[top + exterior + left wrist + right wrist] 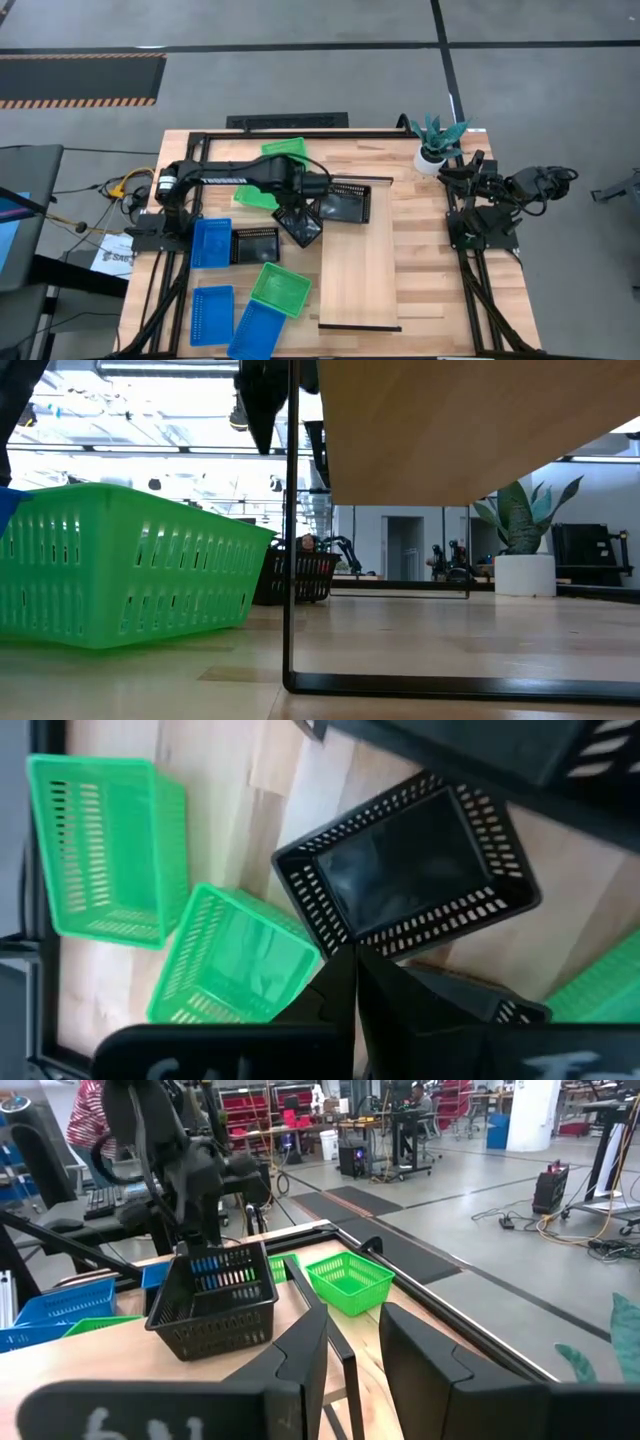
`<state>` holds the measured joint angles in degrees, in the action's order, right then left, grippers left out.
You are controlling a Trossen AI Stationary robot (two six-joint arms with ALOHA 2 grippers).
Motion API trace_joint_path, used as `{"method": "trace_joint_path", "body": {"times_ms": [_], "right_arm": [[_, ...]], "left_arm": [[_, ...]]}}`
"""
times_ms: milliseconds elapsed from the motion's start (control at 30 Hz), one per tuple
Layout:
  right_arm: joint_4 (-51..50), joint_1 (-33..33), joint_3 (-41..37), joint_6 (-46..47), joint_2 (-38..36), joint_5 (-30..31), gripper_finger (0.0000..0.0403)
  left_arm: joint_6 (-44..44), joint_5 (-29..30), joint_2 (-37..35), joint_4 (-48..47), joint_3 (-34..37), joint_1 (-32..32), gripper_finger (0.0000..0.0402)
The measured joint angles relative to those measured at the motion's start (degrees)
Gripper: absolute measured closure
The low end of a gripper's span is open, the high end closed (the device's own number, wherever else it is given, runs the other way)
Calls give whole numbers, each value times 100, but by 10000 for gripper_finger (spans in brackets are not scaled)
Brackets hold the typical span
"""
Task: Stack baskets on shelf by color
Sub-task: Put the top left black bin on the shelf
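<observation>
My left gripper [293, 208] [355, 954] is shut and empty above a black basket [302, 228] [410, 870] on the table beside the left edge of the shelf [362, 270], a pale board with black end rails. A second black basket [346, 201] sits on the shelf's far end. A third [255, 244] rests on the table. Two green baskets [283, 150] [255, 196] lie at the far left and one [280, 288] nearer. Three blue baskets [210, 241] [212, 315] [256, 331] lie at the left. My right gripper [352, 1325] is open, parked at the table's right edge. My left gripper is above the black basket with nothing between its two fingers, coming from above and pointing down. In the right wrist view the second black basket [215, 1302] sits on the shelf, opening up.
A potted plant [436, 143] stands at the far right corner. The near half of the shelf board [360, 290] is bare. In the low view a green basket [120, 565] sits close by and the shelf's black rail [290, 560] stands upright. A person [95, 1120] is in the room behind.
</observation>
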<state>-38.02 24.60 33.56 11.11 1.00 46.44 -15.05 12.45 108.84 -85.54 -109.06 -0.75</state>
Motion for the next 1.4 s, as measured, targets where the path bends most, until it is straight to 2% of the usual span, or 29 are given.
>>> {"method": "trace_joint_path", "body": {"times_ms": [133,300,667,833,933,1167,1400], "right_arm": [[0,0,0,0,0,0,285],[0,0,0,0,0,0,285],[-1,0,0,0,1,-1,285],[18,4,-131,216,1,-22,285],[180,7,-353,320,85,-233,285],[1448,7,-692,269,706,-950,285],[2435,17,-756,262,2057,-1558,285]], "left_arm": [[251,-248,-22,506,211,-40,401],[441,-901,-24,1145,215,-164,401],[559,-1770,-9,2047,215,-389,401],[582,-1822,-7,2200,215,-417,401],[666,-1816,-6,2283,215,-428,401],[709,-1817,0,2432,215,-428,401],[711,-1814,0,2530,215,-431,401]]}}
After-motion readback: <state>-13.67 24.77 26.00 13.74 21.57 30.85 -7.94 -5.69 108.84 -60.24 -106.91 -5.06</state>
